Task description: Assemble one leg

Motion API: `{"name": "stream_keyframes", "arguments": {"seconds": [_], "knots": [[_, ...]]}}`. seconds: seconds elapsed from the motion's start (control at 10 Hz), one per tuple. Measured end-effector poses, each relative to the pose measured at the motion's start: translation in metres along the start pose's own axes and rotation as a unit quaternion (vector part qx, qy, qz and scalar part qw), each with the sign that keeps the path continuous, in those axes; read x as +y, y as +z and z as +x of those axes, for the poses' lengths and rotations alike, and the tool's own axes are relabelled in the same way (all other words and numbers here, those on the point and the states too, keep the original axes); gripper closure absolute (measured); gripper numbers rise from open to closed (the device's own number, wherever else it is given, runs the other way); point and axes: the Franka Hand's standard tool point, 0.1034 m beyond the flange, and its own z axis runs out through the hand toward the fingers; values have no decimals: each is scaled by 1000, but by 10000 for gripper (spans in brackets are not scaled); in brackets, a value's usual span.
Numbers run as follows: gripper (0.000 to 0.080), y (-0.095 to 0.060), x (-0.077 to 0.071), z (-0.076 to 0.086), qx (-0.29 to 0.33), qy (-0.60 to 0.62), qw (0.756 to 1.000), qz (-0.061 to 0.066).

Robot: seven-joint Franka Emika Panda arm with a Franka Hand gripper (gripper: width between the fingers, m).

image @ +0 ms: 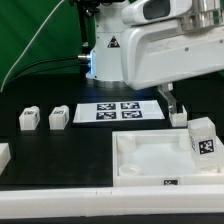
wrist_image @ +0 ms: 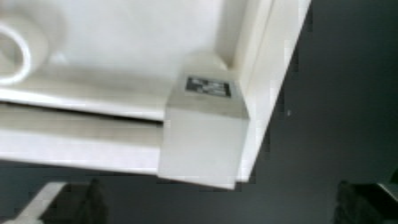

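Observation:
One leg, a small white block with a tag, stands upright at the corner of the white tray on the exterior view's right. In the wrist view this leg sits against the tray's rim, its tag facing the camera. My gripper is open and holds nothing. Its dark fingertips show far apart at the picture's corners, with the leg's near end just short of the gap between them. In the exterior view a thin finger hangs behind the tray.
Two more small white legs lie on the black table at the exterior view's left. The marker board lies behind the tray. A small white block sits by the finger. A white part shows at the left edge.

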Motion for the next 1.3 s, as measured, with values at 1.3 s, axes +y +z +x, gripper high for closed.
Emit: {"name": "stream_keyframes", "arguments": {"seconds": [1.3], "knots": [[150,37,9,5,-31,7,999,8]]}}
